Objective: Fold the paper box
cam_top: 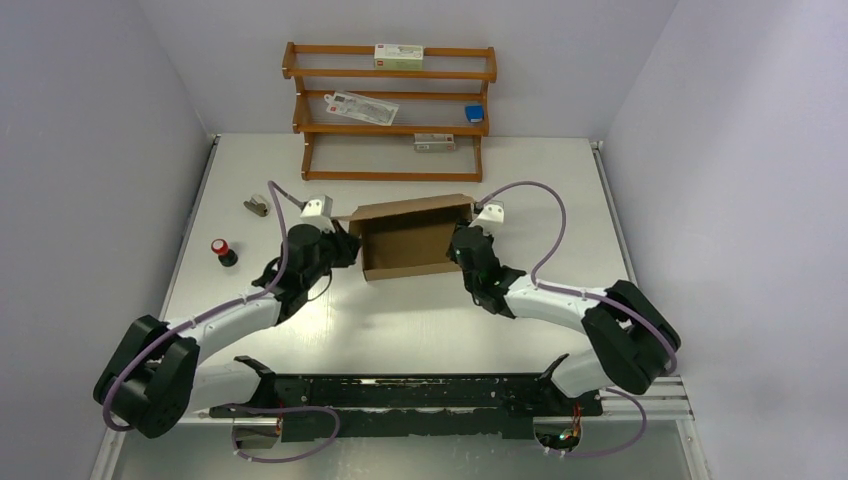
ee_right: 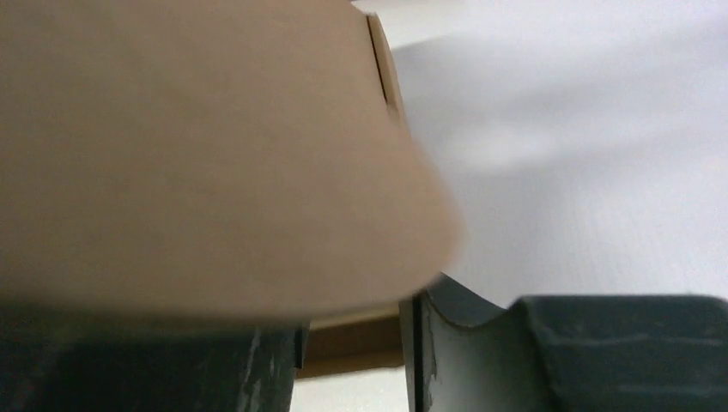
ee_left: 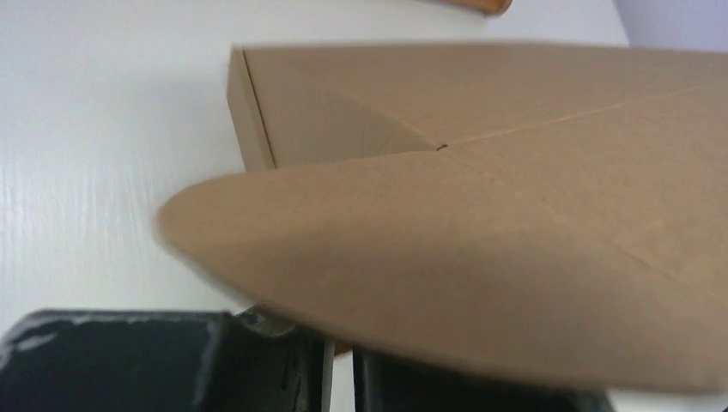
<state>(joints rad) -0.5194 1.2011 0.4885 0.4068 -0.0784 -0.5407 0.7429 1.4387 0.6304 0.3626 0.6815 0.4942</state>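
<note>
As things lie now: paper box (cam_top: 412, 240) sits on the white table (cam_top: 400, 330), just in front of the wooden rack (cam_top: 390, 150) and between the two grippers.
Long axis: runs left to right, with one short end facing each arm; neither arm is clearly nearer.
Left gripper (cam_top: 347, 247): at the box's left end; fingers all but together, holding nothing, with a rounded flap that lies across over them.
Right gripper (cam_top: 462, 246): at the right end; fingers apart, with a strip of cardboard showing in the gap, unpinched.
Bearing on next move: by judgement, the end flaps lie straight ahead of each hand, so any tuck goes inward along the long axis.
Material: plain brown corrugated cardboard, matt, scored with straight creases.
Shape: shallow rectangular tray, walls raised, top open; end flaps broad and round-tipped.
</note>
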